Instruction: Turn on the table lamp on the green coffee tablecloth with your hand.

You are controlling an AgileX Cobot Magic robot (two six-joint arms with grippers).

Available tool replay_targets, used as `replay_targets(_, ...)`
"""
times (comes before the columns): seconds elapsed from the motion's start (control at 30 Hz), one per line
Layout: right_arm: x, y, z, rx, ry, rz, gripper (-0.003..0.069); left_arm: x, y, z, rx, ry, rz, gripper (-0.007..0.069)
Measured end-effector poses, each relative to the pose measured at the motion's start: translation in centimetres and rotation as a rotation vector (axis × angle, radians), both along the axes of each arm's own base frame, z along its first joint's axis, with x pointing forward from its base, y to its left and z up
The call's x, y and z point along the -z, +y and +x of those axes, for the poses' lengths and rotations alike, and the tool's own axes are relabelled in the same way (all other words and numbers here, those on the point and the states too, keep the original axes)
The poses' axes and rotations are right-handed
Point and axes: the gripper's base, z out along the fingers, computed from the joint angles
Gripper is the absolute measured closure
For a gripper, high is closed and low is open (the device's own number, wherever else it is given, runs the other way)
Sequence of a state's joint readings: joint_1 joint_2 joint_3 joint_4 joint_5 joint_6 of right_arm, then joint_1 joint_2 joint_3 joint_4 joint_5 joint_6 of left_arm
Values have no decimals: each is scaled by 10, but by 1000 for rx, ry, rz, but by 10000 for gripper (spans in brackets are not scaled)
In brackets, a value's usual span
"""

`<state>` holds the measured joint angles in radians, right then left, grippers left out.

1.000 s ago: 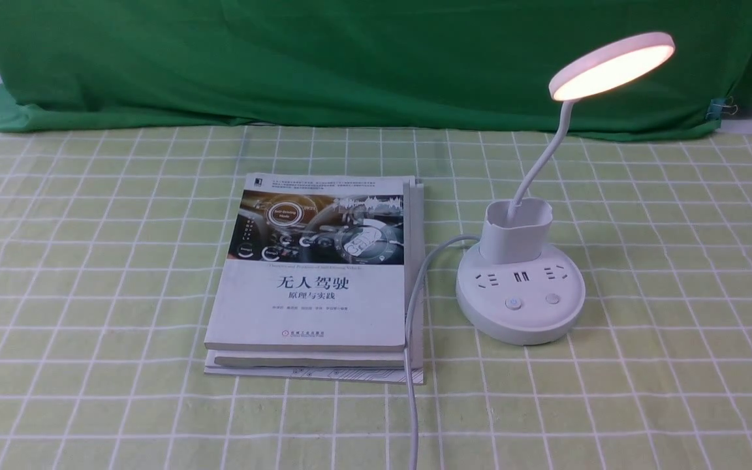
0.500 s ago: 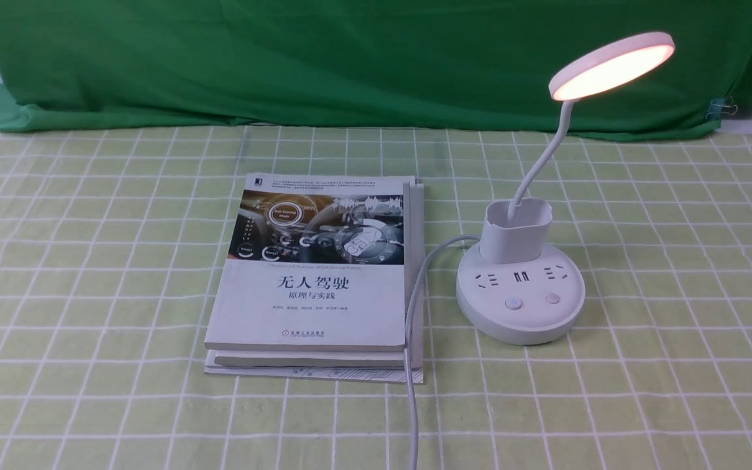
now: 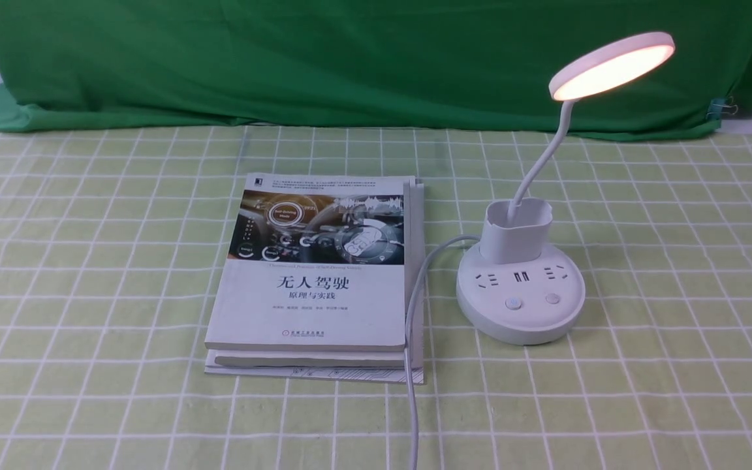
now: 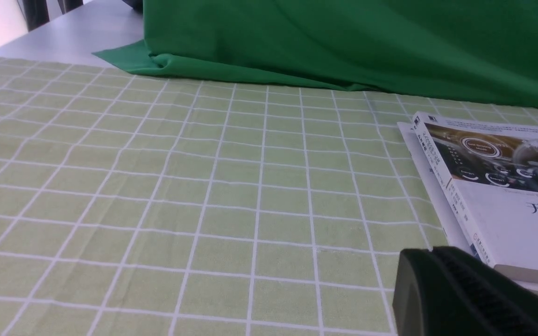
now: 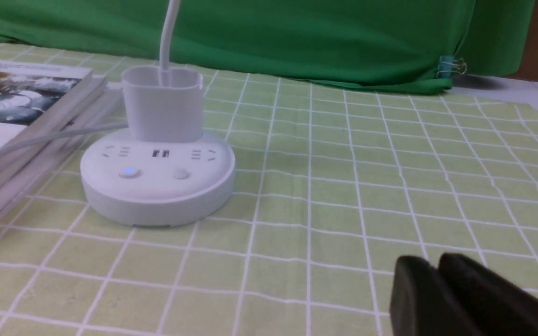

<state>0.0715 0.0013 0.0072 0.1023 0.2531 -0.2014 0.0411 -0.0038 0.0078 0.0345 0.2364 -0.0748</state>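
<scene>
In the right wrist view the right gripper shows two black fingers slightly apart, holding nothing, hovering above the green coffee tablecloth. The left gripper fingers meet, empty, just beside the stacked books. The table lamp stands on the cloth right of the books, its disc head glowing and a base button lit blue. Its white cord runs along the books' edge.
</scene>
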Motion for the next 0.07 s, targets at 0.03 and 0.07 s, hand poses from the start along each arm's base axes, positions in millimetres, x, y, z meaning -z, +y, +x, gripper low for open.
replay_targets(0.03,0,0,0,0,0,0,539,0,0,0,0,0,0,622)
replay_targets(0.07,0,0,0,0,0,0,538,0,0,0,0,0,0,622)
